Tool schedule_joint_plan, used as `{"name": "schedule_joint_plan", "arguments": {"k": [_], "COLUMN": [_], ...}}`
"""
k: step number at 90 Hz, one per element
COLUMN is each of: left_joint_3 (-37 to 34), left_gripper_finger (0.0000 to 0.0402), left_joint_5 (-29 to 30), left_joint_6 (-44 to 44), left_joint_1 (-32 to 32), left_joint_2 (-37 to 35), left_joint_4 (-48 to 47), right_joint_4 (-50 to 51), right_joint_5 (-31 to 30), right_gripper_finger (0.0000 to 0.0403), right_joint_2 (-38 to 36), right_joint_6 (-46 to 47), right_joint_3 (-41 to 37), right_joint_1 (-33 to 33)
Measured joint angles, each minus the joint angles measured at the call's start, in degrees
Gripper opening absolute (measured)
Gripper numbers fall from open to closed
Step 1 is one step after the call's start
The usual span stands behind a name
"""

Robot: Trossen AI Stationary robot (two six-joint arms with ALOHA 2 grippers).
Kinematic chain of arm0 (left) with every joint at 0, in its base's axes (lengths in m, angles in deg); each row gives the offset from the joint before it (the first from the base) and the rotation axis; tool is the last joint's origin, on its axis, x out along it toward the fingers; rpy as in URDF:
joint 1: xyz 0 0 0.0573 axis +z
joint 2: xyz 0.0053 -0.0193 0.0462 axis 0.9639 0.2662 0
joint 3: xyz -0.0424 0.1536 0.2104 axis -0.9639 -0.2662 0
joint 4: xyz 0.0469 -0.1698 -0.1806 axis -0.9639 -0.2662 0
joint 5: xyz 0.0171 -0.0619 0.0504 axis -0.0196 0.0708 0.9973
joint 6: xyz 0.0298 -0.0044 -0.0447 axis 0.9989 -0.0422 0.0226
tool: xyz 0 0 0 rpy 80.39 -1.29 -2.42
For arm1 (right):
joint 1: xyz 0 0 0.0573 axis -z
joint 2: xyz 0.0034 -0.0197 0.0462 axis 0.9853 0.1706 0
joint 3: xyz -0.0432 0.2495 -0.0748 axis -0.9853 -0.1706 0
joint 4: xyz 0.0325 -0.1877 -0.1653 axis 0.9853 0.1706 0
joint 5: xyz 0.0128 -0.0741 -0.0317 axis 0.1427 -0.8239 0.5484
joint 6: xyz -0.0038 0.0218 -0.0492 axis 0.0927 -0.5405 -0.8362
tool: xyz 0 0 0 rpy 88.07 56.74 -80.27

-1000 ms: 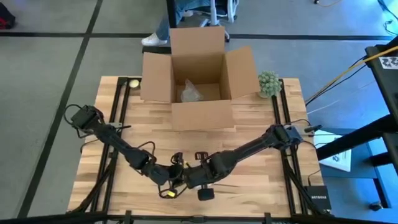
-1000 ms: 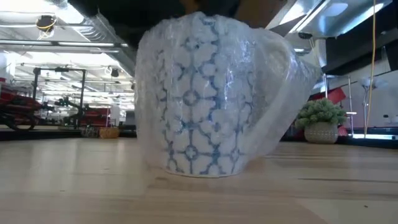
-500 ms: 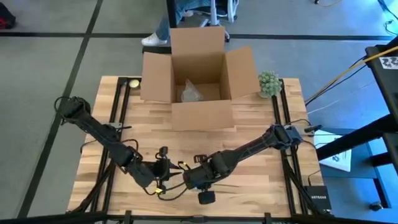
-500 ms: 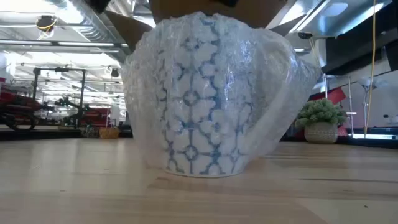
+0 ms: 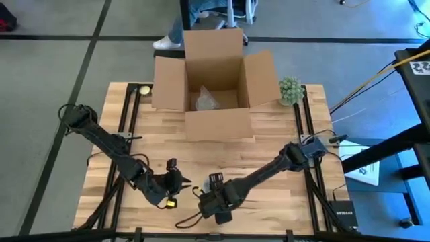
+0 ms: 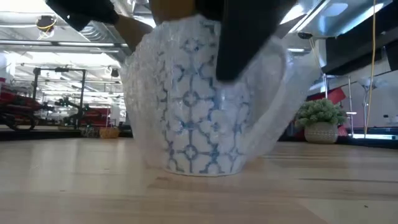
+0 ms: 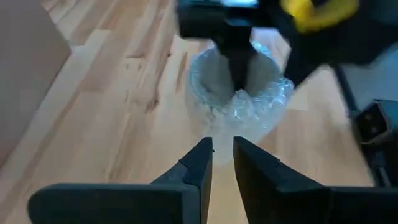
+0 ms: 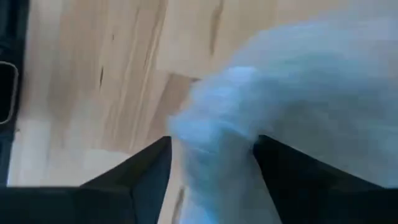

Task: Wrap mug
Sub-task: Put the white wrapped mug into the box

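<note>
The mug (image 6: 199,99), upright in its bubble wrap (image 7: 249,109), stood on the bench (image 5: 269,134) near its front edge, its axis vertical and its mouth open upward. The right gripper (image 8: 211,146) was the nearer of the two: it reached down over the rim, its fingers (image 8: 283,171) spread around a bunched fold of the wrap, one of them going into the mouth of the mug, as the left wrist view showed. The low view showed a dark finger hanging in front of the patterned side. The left gripper (image 7: 222,149) lay just beside the mug, clear of it, with the mug straight ahead of its fingertips; its fingers (image 7: 198,168) were nearly together, only a narrow gap between them, and held nothing. The coming move seemed to turn on picking up the wrapped mug, so the right arm looked placed for it while the left waited. An open cardboard box (image 5: 213,87) sat well beyond both.
</note>
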Motion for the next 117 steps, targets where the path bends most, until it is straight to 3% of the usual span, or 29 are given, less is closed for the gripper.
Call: {"name": "schedule_joint_plan", "arguments": {"k": [11, 24, 29, 54, 94, 117], "left_joint_3": [0.0, 0.0, 0.0, 0.0, 0.0, 0.0], "left_gripper_finger": [0.0049, 0.0049, 0.0049, 0.0049, 0.0049, 0.0049], "left_joint_5": [0.0, 0.2, 0.2, 0.2, 0.2, 0.2], "left_joint_6": [1.1, 1.0, 1.1, 1.3, 1.5, 1.7], "left_joint_1": [-0.1, 0.0, -0.1, -0.4, -0.4, -0.4], "left_joint_2": [0.0, 0.0, 0.0, 0.0, 0.0, 0.0], "left_joint_4": [0.3, 0.2, 0.2, 0.2, 0.2, 0.2], "right_joint_4": [-0.3, 0.1, 0.7, 2.3, -3.7, -10.3], "right_joint_5": [0.9, 3.2, 4.2, -0.5, -17.1, -24.0], "right_gripper_finger": [0.0178, 0.0047, 0.0022, 0.0013, 0.0012, 0.0012], "right_joint_2": [1.2, 1.5, 1.1, -4.7, -20.2, -27.3], "right_joint_6": [-0.8, -1.7, -1.9, -4.0, -12.3, -19.8], "right_joint_3": [0.2, 0.2, 0.5, 2.5, 2.8, 2.7], "right_joint_1": [0.5, 1.1, 1.1, 1.0, 1.4, 6.6]}}
